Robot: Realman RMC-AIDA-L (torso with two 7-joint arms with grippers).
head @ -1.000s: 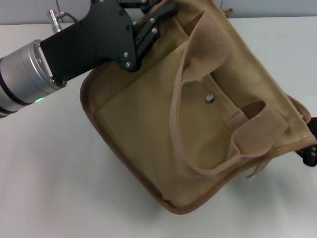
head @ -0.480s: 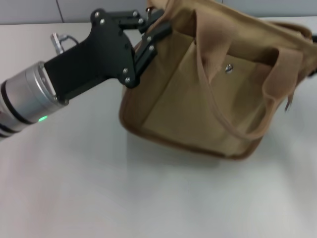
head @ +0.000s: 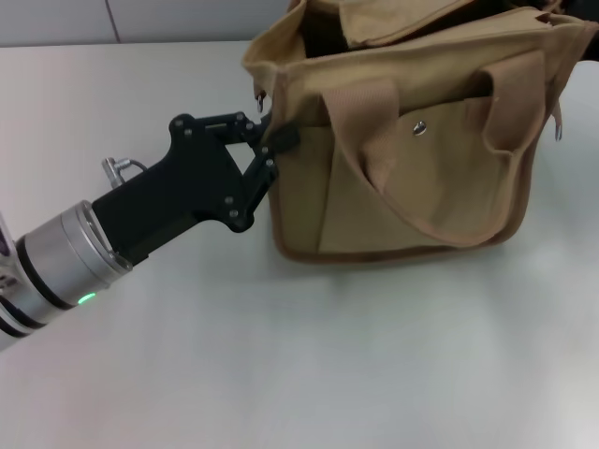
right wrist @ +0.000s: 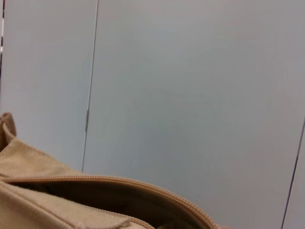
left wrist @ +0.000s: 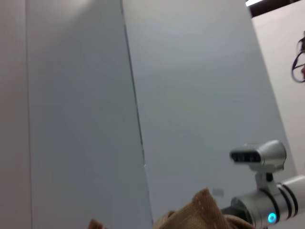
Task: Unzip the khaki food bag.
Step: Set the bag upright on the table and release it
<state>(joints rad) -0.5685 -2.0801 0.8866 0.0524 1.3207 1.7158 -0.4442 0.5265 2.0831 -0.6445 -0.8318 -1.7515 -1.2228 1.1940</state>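
Observation:
The khaki food bag [head: 412, 187] stands upright on the white table [head: 281, 355], front pocket and metal snap [head: 420, 128] toward me. Its top gapes open, with a dark inside showing. My left gripper [head: 274, 145] is at the bag's left end, its black fingers pinched shut on the fabric edge there. A small silver ring [head: 260, 94] hangs just above them. The right wrist view looks closely along the bag's open zipper teeth [right wrist: 119, 180]. A tan corner of the bag [left wrist: 200, 214] shows in the left wrist view. My right gripper's fingers are not seen.
Grey wall panels [right wrist: 190, 71] fill the background of both wrist views. Part of my right arm [left wrist: 267, 205], silver with a blue light, appears low in the left wrist view behind the bag.
The bag swung from being held tilted with its left end high to standing upright, its top now facing up. My left gripper came down and nearer to me, still holding the bag's left end.

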